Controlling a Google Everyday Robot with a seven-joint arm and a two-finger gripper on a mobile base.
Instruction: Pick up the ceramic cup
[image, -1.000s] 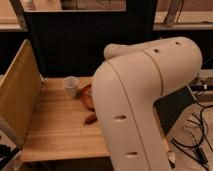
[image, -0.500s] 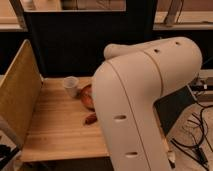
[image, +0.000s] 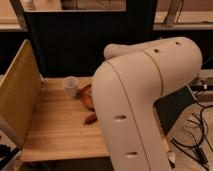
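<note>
The ceramic cup (image: 71, 86) is a small plain white cup standing upright on the wooden table (image: 55, 130), toward its back edge. Just right of it lies the reddish-brown round dish (image: 86, 96), partly hidden behind my arm. My large white arm (image: 145, 95) fills the right half of the view. The gripper is not in view; it is hidden behind the arm or outside the view.
A tall yellowish panel (image: 17, 95) walls the table's left side. A dark panel (image: 75, 45) stands behind the table. A small reddish-brown object (image: 90, 118) lies on the wood by the arm. Cables (image: 197, 140) lie on the floor at right.
</note>
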